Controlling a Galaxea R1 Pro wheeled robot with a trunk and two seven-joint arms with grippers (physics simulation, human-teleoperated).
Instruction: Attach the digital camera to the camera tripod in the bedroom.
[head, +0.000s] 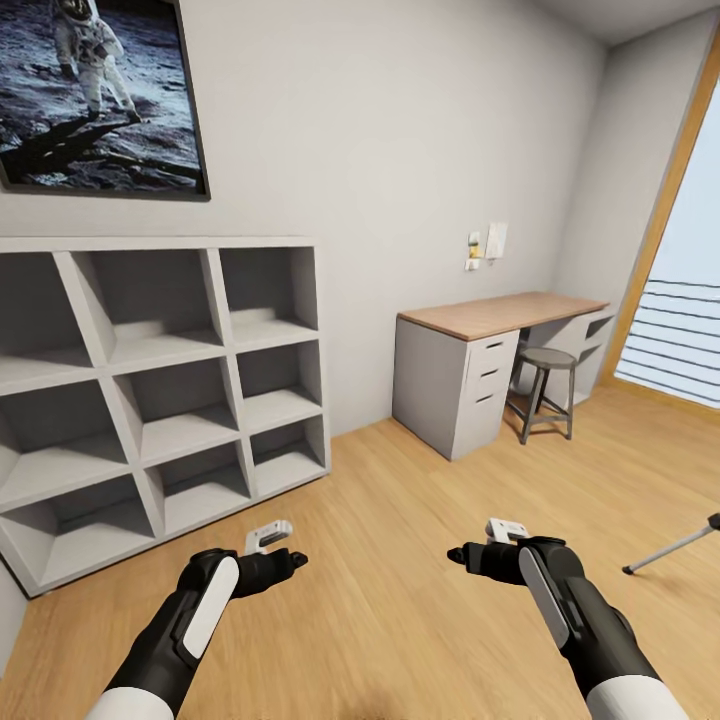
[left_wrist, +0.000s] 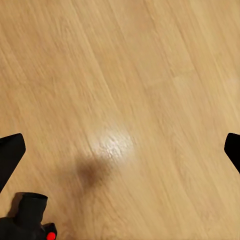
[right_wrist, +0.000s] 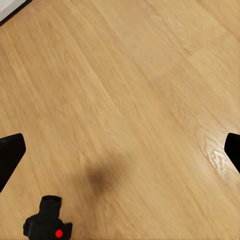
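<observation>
Both grippers, left (left_wrist: 120, 150) and right (right_wrist: 120, 150), hang spread over the floor (head: 420, 560). No camera lies below. One tripod (head: 672, 546) leg slants at the floor's right edge.

Open wood floor (head: 400, 560) lies ahead of both arms, clear passage forward. Left side: grey cubby shelf (head: 160, 390) against the wall, near the left gripper (head: 268, 545). Ahead right: bench (head: 500, 315) with drawers, stool (head: 545, 390) just beside it. Far right: a camera tripod (head: 670, 548) leg slants over the floor, near the right gripper (head: 500, 535). No digital camera sits on the floor under the jaws, just bare planks.
</observation>
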